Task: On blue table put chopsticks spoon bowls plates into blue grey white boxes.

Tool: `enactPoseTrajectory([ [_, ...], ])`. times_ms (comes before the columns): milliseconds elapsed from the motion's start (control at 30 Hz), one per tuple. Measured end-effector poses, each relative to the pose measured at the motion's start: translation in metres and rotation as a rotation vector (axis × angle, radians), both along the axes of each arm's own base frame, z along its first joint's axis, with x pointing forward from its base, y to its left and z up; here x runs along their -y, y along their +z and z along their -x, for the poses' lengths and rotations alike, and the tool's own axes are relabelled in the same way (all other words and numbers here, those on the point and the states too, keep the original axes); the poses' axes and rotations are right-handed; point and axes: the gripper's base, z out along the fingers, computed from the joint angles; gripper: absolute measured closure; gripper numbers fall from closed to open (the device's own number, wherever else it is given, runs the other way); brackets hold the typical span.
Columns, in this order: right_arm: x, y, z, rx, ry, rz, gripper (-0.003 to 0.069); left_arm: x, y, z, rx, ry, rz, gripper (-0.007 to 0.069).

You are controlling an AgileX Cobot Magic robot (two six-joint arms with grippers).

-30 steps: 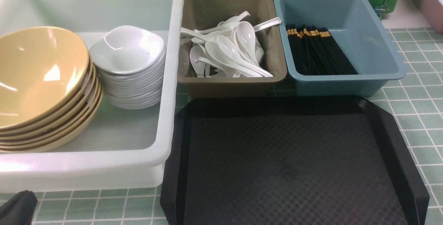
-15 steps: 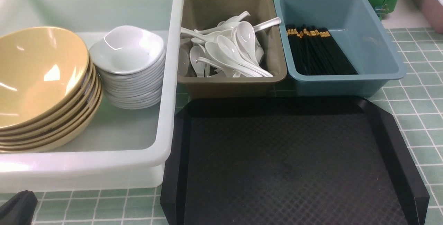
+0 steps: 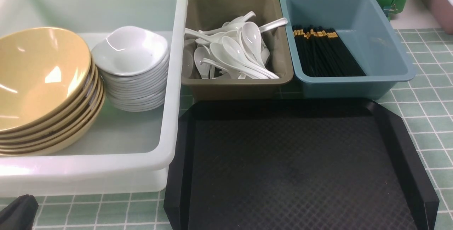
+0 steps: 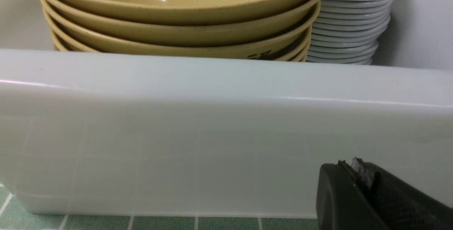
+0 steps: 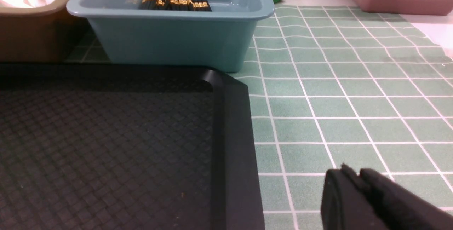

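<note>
Mustard-yellow bowls [image 3: 42,85] sit stacked in my big white box [image 3: 170,81], tilted a little, and right beside them stands a tall pile of white plates [image 3: 132,67]. Over to the right, the grey box [image 3: 237,85] is heaped with white spoons [image 3: 235,51], and the blue box [image 3: 354,81] next to it holds the black chopsticks [image 3: 324,51], gold bands all lined up at the far end. All three boxes stand on the blue table [image 3: 424,109], with the black tray [image 3: 293,166] bare just in front of the grey and blue ones.

My left gripper [image 4: 357,173] hangs low outside the near wall of the white box, jaws pressed together, nothing in them. My right gripper [image 5: 354,180] hovers over bare tiles just beside the tray's edge; its fingers look close to meeting and carry nothing, but whether they are fully closed I cannot tell.
</note>
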Motion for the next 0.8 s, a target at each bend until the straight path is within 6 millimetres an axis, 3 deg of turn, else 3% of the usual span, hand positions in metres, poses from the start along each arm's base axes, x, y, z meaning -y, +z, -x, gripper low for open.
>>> enactPoseTrajectory([
  [800, 0.0, 0.0, 0.0, 0.0, 0.0, 0.0, 0.0545, 0.0, 0.0, 0.0, 0.0, 0.001, 0.003, 0.0623],
])
